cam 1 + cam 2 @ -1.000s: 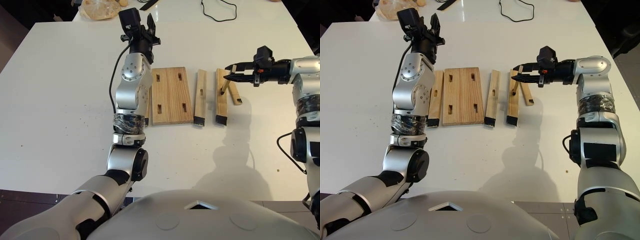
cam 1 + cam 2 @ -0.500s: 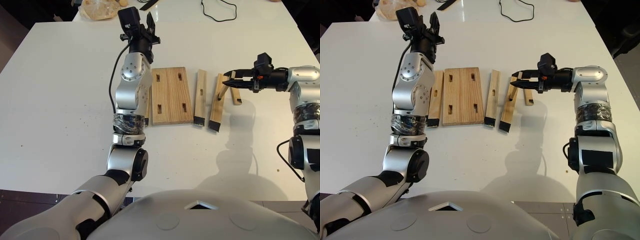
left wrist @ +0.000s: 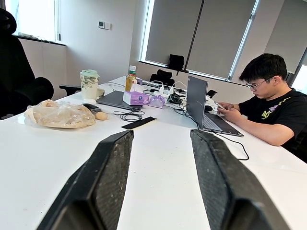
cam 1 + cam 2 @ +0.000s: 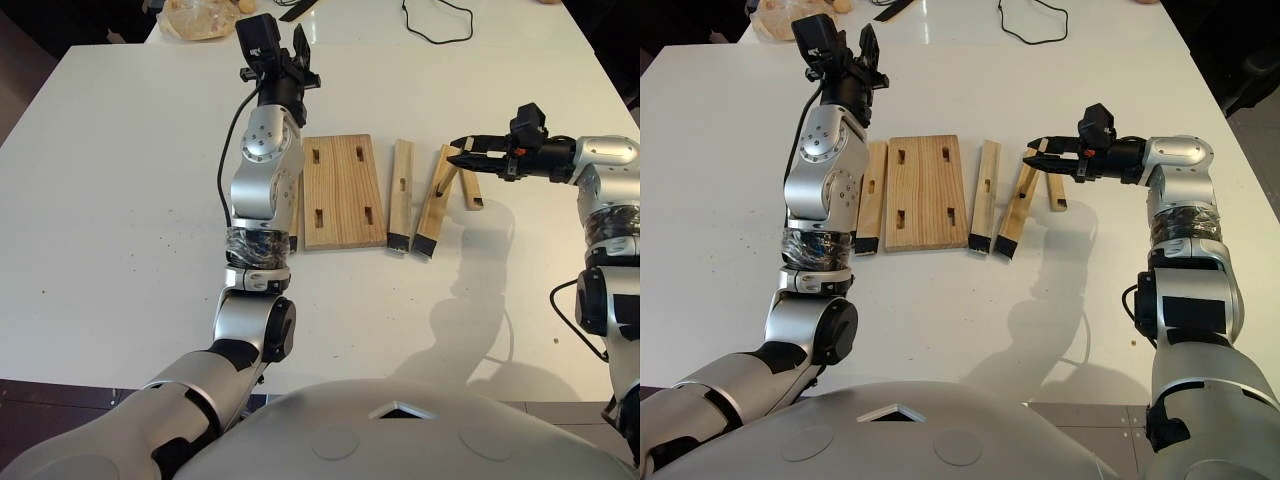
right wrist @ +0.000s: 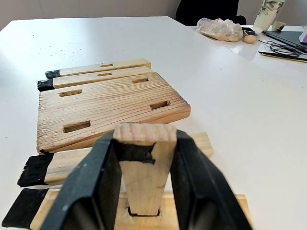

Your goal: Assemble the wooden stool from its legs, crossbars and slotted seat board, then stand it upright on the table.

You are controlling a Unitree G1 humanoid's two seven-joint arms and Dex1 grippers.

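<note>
Two claws: right gripper point(image 4: 1033, 156) clamped crossbar point(image 5: 144, 177); left gripper point(image 3: 162, 143) wide, empty.
leg point(image 4: 432, 200): 3 o'clock of seat board point(image 4: 343, 190); crossbar wanted a square push.

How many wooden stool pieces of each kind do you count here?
Seat board: 1
Legs: 4
Crossbars: 2, one held in the right gripper
Total: 7
</note>
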